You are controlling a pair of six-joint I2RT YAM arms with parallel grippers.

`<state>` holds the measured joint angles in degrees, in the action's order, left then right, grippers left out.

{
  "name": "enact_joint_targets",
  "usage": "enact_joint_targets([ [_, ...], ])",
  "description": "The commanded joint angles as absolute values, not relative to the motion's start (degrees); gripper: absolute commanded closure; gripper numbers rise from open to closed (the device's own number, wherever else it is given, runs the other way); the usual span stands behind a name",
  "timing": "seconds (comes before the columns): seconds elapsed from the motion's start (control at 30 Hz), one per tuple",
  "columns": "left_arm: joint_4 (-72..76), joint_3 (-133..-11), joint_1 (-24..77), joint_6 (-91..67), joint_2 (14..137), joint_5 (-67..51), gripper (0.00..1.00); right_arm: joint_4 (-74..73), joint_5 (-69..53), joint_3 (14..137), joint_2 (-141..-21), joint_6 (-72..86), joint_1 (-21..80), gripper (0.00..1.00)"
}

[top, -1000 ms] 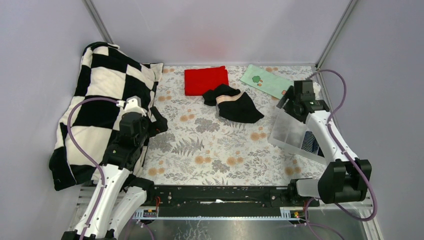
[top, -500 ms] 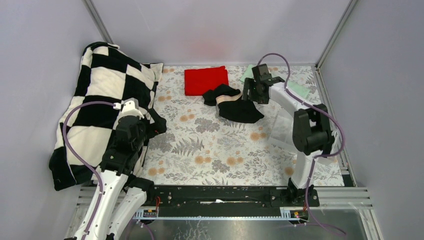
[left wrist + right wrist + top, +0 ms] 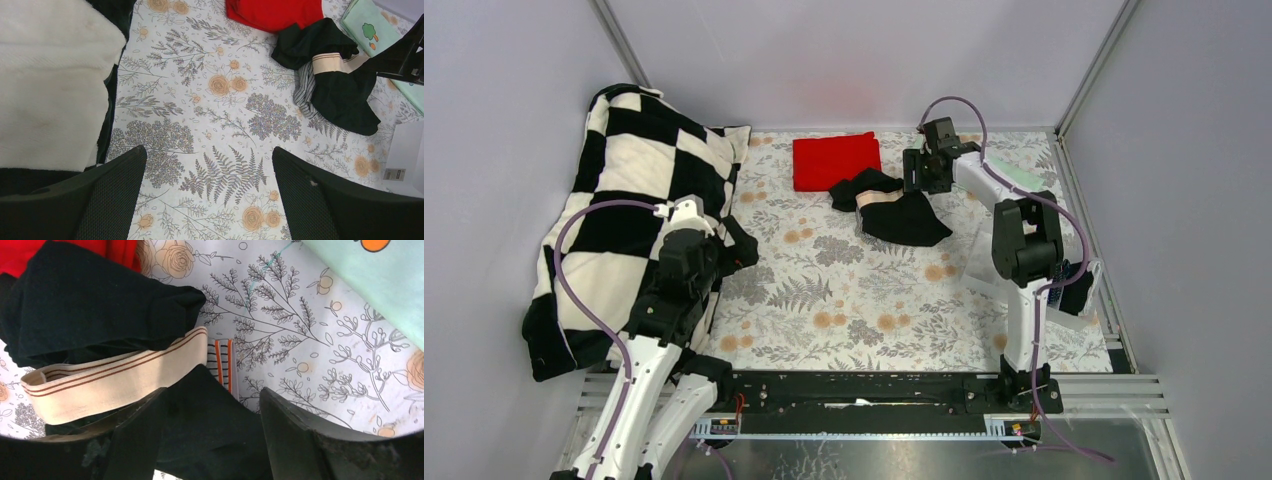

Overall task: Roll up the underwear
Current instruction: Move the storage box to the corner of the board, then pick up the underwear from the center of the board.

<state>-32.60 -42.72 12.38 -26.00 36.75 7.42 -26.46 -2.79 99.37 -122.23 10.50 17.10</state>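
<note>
Floral worktop [image 3: 824,300]: right gripper [image 3: 921,172] has swung in over the underwear [image 3: 902,216].
Underwear heaped near far edge, unrolled; right gripper open, empty, poised to grasp; left gripper [image 3: 210,200] wide open, idle.

- The left arm [image 3: 639,365] has smooth white link shells joined by chunky black joint housings.
- The right arm [image 3: 1024,245] is built the same way, with white links and black joints.
- A purple cable [image 3: 559,255] loops along the left arm, and a second purple cable [image 3: 951,99] arcs over the right.
- The left hand [image 3: 207,155] carries broad meshed black fingers [image 3: 107,195].
- The right hand [image 3: 207,402] has scuffed black fingers [image 3: 295,440], dusty at the edges.
- Both bases are bolted to a black rail [image 3: 824,385].
</note>
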Motion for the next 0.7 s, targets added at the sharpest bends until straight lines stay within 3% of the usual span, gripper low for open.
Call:
enact_joint_targets([
  [0.0, -30.5, -42.5, 12.6, -24.9, 36.7, 6.9, 0.01, -27.5, -10.1, 102.7, -124.6, 8.5, 15.2, 0.28],
  [0.23, -30.6, -42.6, 12.6, -25.0, 36.9, 7.4, 0.01, -26.3, -13.1, 101.1, -122.6, 8.5, 15.2, 0.59],
  [0.37, -30.7, -42.6, 12.6, -25.0, 37.1, 7.4, 0.01, -22.0, -12.8, 95.9, -117.2, 10.9, 15.1, 0.88],
  [0.53, -30.6, -42.5, 12.6, -25.0, 37.4, 7.2, 0.01, -20.2, -12.2, 91.9, -109.9, 13.0, 15.1, 1.0],
  [0.67, -30.7, -42.6, 12.6, -25.1, 37.6, 7.5, 0.01, -20.3, -9.6, 87.5, -102.0, 15.0, 15.3, 1.0],
])
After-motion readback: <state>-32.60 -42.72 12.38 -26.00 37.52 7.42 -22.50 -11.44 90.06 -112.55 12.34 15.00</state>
